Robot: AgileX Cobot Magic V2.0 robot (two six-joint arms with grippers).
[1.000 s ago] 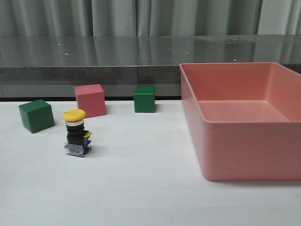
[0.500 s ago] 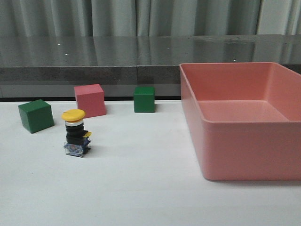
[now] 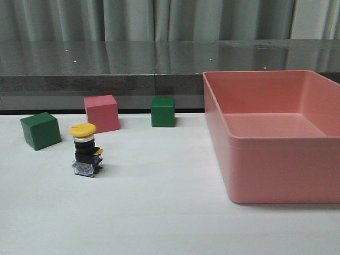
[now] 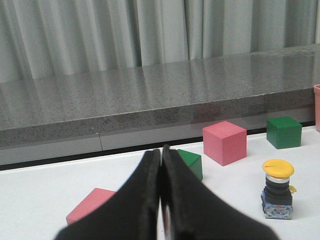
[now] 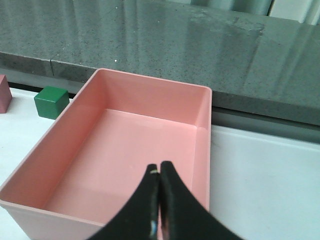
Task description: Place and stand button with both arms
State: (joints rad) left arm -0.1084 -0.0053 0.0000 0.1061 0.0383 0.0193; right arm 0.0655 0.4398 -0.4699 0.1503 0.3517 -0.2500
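White bench before a grey stone ledge and grey curtains; no legible writing. The button stands upright, yellow cap up, near a pink cube and two green cubes. The pink tray is empty. Left gripper and right gripper: jaws pressed together, holding nothing.

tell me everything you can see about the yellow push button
The button stands upright on the white table, resting on its blue-and-clear base block. Above that come a black cylindrical body, a silver ring and a glossy yellow mushroom cap; a small yellow tab sticks out at one side. It looks like plastic with a metal ring. Nothing touches it except the table, and neither gripper is near it in the front view.
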